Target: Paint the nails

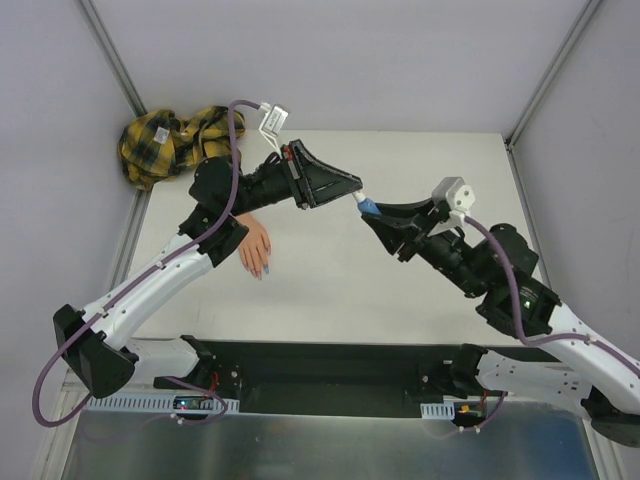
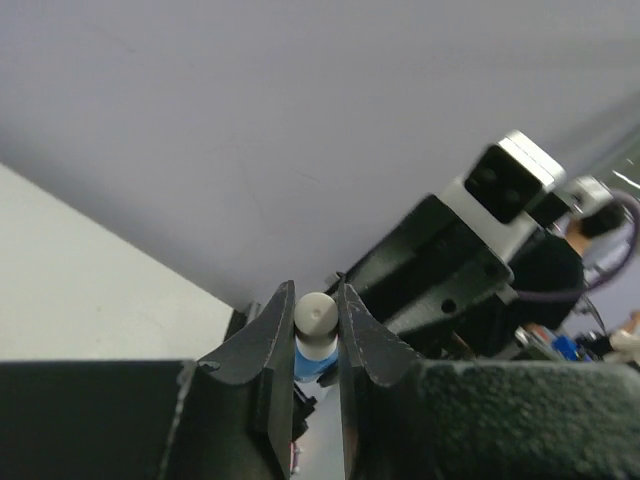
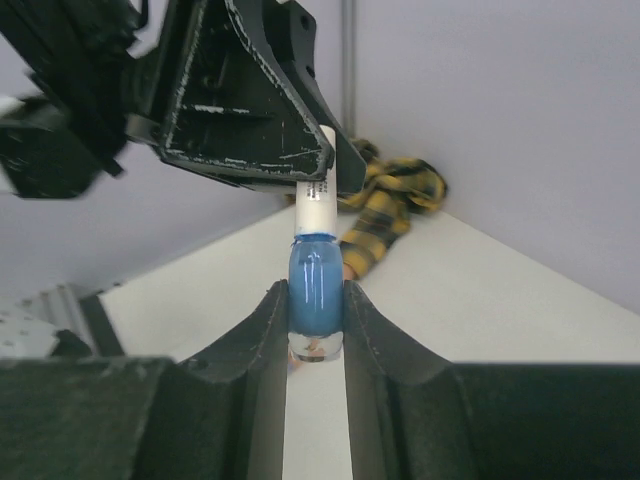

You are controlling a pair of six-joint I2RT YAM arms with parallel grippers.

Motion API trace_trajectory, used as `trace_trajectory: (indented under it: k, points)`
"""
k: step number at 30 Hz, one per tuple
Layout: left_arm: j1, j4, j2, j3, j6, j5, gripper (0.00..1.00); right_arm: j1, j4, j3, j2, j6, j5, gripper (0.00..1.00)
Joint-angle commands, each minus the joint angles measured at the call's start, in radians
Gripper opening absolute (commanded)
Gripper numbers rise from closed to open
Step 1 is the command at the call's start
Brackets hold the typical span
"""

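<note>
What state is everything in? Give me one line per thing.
left gripper: shut on the white cap.
right gripper: shut on the blue bottle.
white cap: on the bottle, pinched from both sides.
blue bottle: held in the air.
mannequin hand: lying flat, fingers toward the arm bases.
nails: purplish, nothing touching them.
plaid sleeve: bunched in the far left corner.

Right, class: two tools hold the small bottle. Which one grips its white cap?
The left tool: it pinches the white cap, whereas the right tool clamps the blue bottle lower down, around its body.
</note>
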Motion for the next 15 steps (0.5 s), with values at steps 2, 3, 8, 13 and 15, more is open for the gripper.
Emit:
trace_trajectory:
  k: [2, 3, 8, 13, 15]
  points:
    - [-0.017, 0.427, 0.014, -0.053, -0.207, 0.303, 0.0, -0.054, 0.125, 0.013, -0.075, 0.257, -0.275, 0.0]
    - [-0.017, 0.448, 0.012, -0.057, -0.22, 0.32, 0.0, -0.06, 0.137, 0.013, -0.076, 0.283, -0.3, 0.0]
    - [-0.026, 0.619, -0.002, -0.103, -0.314, 0.324, 0.0, -0.08, 0.238, -0.007, -0.064, 0.496, -0.439, 0.0]
    - [-0.046, 0.743, -0.002, -0.1, -0.372, 0.347, 0.0, -0.086, 0.367, -0.036, -0.029, 0.633, -0.51, 0.01]
    - [-0.044, 0.699, -0.009, -0.103, -0.364, 0.338, 0.0, -0.084, 0.378, -0.039, -0.026, 0.649, -0.512, 0.0]
